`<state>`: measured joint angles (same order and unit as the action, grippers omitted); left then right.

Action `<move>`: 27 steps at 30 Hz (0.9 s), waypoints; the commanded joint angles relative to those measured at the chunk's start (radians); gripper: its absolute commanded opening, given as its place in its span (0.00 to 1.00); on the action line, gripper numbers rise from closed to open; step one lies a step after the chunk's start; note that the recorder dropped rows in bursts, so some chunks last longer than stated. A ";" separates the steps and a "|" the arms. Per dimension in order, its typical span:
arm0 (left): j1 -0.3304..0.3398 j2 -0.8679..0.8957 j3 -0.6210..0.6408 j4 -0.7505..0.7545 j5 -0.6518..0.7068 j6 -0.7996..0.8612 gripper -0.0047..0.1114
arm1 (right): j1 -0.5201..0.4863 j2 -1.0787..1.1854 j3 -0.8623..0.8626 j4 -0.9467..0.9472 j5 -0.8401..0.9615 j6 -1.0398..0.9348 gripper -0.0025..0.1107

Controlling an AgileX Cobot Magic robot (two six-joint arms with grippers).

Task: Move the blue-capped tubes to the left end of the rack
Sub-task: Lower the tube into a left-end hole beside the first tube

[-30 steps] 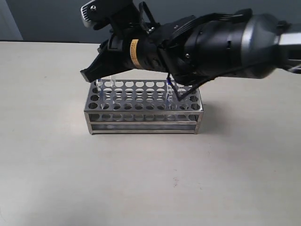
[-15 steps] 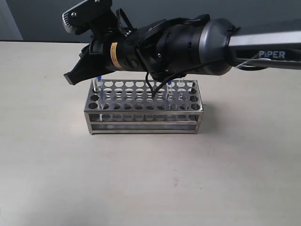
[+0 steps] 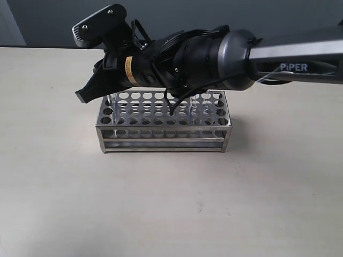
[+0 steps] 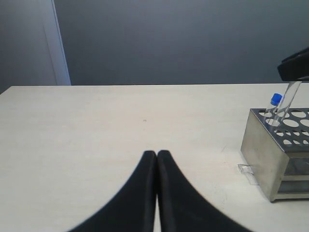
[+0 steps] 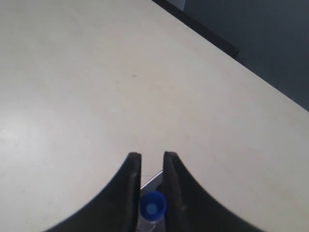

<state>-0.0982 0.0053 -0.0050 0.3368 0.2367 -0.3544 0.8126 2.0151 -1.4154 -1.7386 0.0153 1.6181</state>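
Half a second on, we see the right pincer [image 3: 82, 97] dipped slightly lower over the left end of the rack [image 3: 163, 131]. The blue cap that showed there is now hidden behind it in the exterior view. The rack stands on the bench [image 3: 161, 203], midway between the left and right edges, nearer the far edge.

Right pincer narrow, clamped on a blue-capped tube [image 5: 152, 208]: slim, clear, leaning, its lower end at the rack's left-end holes. A second blue-capped tube [image 4: 275, 100] sits just beside it, lower. Left pincer [image 4: 157, 153] pressed closed, empty, over bare bench off the rack's left end.
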 commanded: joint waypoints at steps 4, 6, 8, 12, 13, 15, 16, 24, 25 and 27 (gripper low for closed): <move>-0.006 -0.005 0.003 -0.004 -0.004 -0.002 0.04 | -0.004 0.036 -0.006 -0.006 0.030 0.002 0.02; -0.006 -0.005 0.003 -0.004 -0.004 -0.002 0.04 | -0.004 0.036 -0.006 -0.006 0.034 0.012 0.02; -0.006 -0.005 0.003 -0.004 -0.004 -0.002 0.04 | -0.004 0.036 -0.008 -0.006 0.048 0.016 0.02; -0.006 -0.005 0.003 -0.004 -0.004 -0.002 0.04 | -0.004 0.036 -0.010 -0.006 0.051 0.014 0.02; -0.006 -0.005 0.003 -0.004 -0.004 -0.002 0.04 | -0.004 0.036 -0.010 -0.006 0.051 0.014 0.02; -0.006 -0.005 0.003 -0.004 -0.004 -0.002 0.04 | -0.004 0.036 -0.010 -0.006 0.046 0.014 0.02; -0.006 -0.005 0.003 -0.004 -0.004 -0.002 0.04 | -0.004 0.036 -0.010 -0.006 0.046 0.014 0.02; -0.006 -0.005 0.003 -0.002 -0.004 -0.002 0.04 | -0.004 0.036 -0.010 -0.006 0.042 0.016 0.39; -0.006 -0.005 0.003 -0.002 -0.004 -0.002 0.04 | -0.004 0.036 -0.010 -0.006 0.042 0.016 0.44; -0.006 -0.005 0.003 -0.002 -0.004 -0.002 0.04 | -0.004 0.036 -0.010 -0.006 0.058 0.016 0.48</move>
<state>-0.0982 0.0053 -0.0050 0.3368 0.2367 -0.3544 0.8126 2.0519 -1.4170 -1.7406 0.0542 1.6333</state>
